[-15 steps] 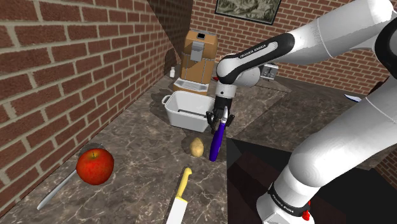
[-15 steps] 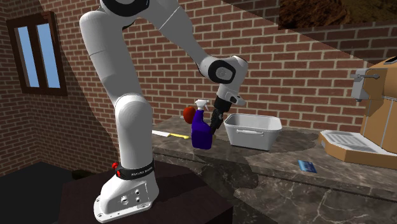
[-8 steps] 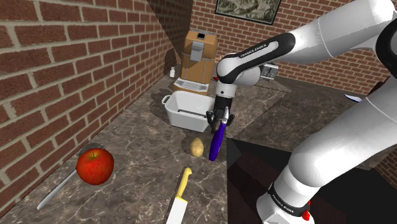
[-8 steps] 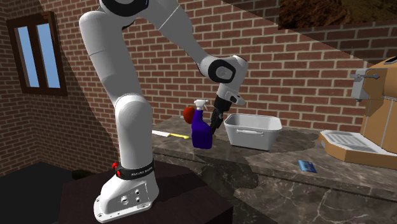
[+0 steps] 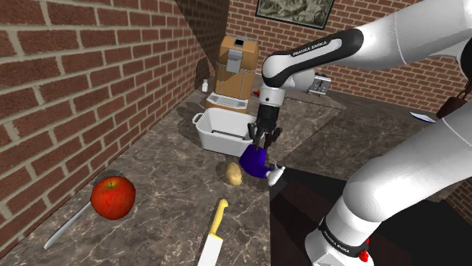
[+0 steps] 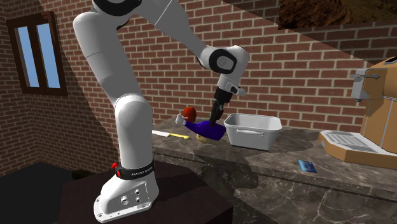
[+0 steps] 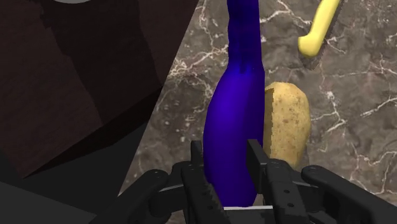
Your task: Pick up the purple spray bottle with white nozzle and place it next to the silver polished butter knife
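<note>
Our jaws pinch the purple bottle [image 5: 256,160] by its base — tipped, potato [image 5: 234,174] at its eight o'clock — presumably for lifting.

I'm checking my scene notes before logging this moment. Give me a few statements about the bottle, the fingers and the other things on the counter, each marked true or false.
1. The purple spray bottle stands upright on the counter. False: it is tipped far over, its white nozzle pointing toward the counter's edge.
2. A potato lies right beside the bottle. True.
3. The red apple sits inside the white tub. False: it sits on the counter, right by the butter knife, far from the tub.
4. The fingers stand on either side of the bottle's body. True.
</note>
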